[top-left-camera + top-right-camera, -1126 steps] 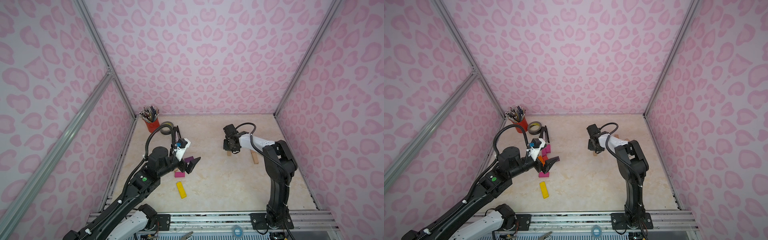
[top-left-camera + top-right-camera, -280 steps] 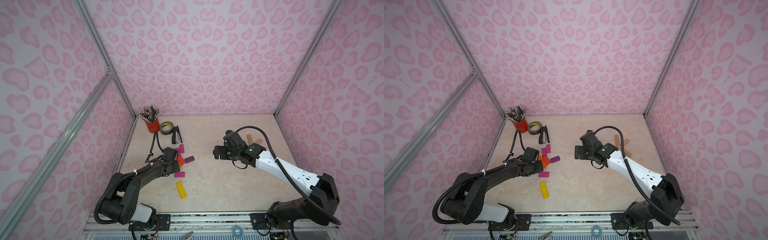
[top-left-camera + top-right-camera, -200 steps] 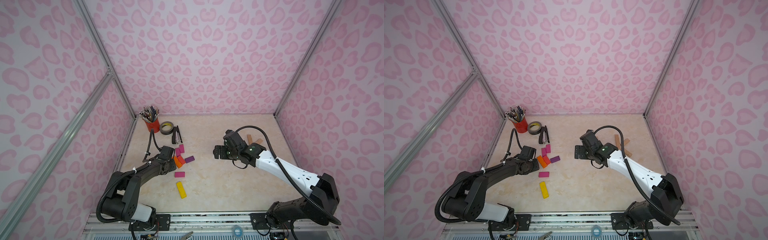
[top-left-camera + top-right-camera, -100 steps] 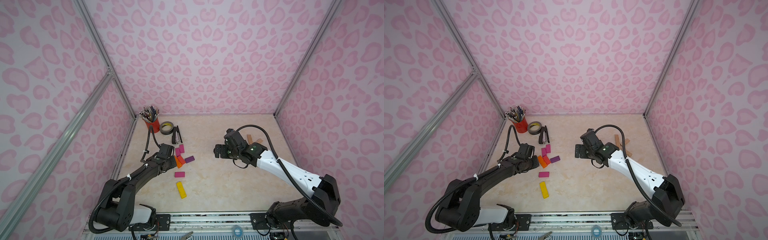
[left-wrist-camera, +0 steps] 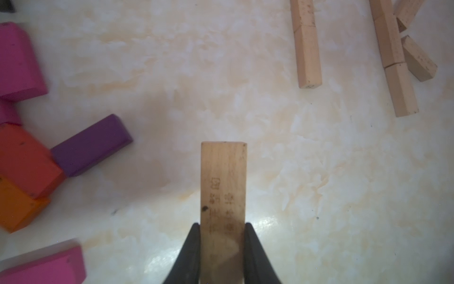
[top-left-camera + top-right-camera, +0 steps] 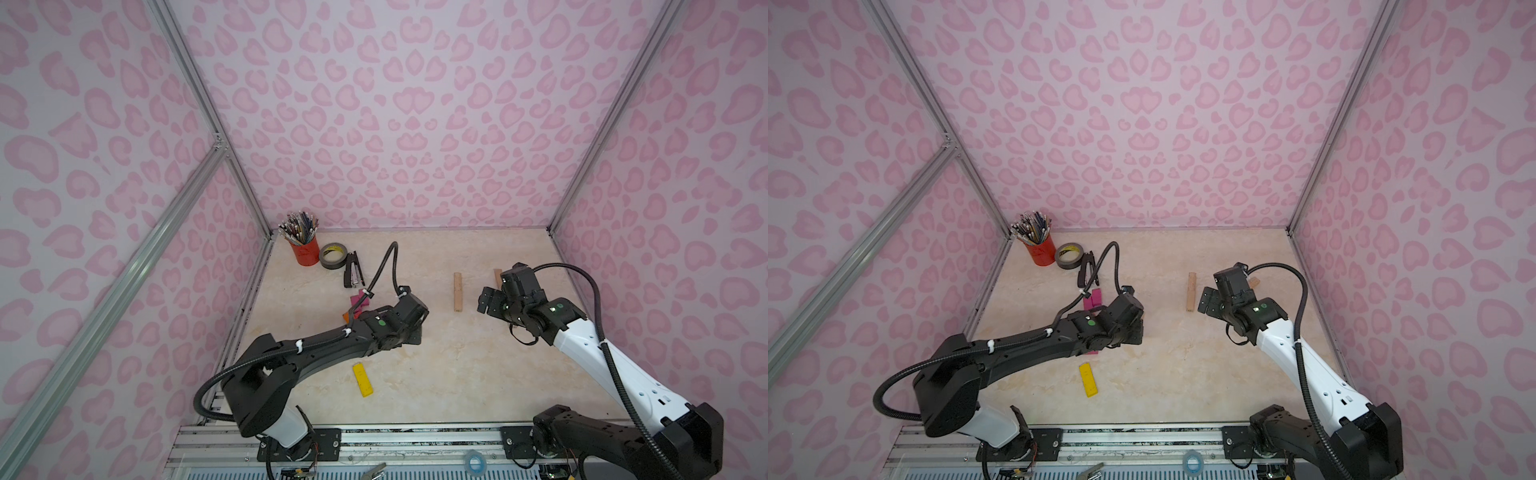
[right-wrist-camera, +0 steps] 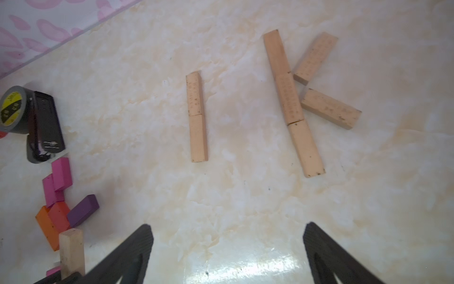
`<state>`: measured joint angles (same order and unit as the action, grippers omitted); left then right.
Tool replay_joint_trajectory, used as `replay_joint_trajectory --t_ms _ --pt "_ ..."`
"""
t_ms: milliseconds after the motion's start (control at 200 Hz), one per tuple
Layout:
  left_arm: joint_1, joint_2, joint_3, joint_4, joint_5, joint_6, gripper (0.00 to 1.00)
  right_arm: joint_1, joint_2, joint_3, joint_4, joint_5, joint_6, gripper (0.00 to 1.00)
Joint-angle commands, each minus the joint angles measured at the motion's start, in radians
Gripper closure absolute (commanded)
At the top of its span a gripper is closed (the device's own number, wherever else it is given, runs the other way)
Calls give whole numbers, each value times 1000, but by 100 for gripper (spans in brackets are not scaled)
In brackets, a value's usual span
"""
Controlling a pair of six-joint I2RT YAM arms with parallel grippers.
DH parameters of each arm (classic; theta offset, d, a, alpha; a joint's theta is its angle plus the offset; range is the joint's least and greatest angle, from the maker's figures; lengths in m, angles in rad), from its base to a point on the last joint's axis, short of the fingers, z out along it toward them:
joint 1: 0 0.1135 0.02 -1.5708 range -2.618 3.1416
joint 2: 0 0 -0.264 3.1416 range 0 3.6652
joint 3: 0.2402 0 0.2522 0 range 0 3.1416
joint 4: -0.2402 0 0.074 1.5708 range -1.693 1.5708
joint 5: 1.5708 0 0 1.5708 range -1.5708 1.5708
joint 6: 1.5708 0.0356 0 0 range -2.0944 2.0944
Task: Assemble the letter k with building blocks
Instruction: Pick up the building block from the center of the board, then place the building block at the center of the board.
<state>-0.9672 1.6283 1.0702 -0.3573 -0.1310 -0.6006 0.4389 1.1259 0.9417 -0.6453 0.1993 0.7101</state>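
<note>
Left wrist view settles it: left gripper (image 5: 222,225) clamps a plain wood block (image 5: 223,177) beside the coloured blocks (image 5: 24,159); both top views hide that grip. Right gripper (image 7: 228,225) gapes empty near the K-shaped wood bars (image 7: 287,98).

The pencil cup (image 6: 305,249) stands in the far left corner of the table (image 6: 457,374), the tape roll (image 6: 333,255) just right of it, the stapler (image 6: 352,274) beside the roll. Before the stapler lies the heap of blocks (image 7: 57,186); just right of it, the held block (image 5: 223,177) sits in my left gripper (image 5: 222,226). A single block (image 6: 362,379) lies apart near the front. In the middle two blocks (image 6: 457,291) lie end to end; right of them is a longer row (image 7: 292,103), touched by two slanted blocks (image 7: 330,109).
</note>
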Motion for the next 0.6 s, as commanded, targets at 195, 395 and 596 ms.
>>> replay_joint_trajectory --t_ms 195,395,596 --pt "-68 307 265 5 -20 36 87 -88 -140 -97 -83 26 -17 3" --pt "-70 437 391 -18 23 36 85 -106 -166 -112 -99 19 -26 3" --pt "-73 497 428 -27 62 31 79 -108 -164 -110 -106 5 -27 3"
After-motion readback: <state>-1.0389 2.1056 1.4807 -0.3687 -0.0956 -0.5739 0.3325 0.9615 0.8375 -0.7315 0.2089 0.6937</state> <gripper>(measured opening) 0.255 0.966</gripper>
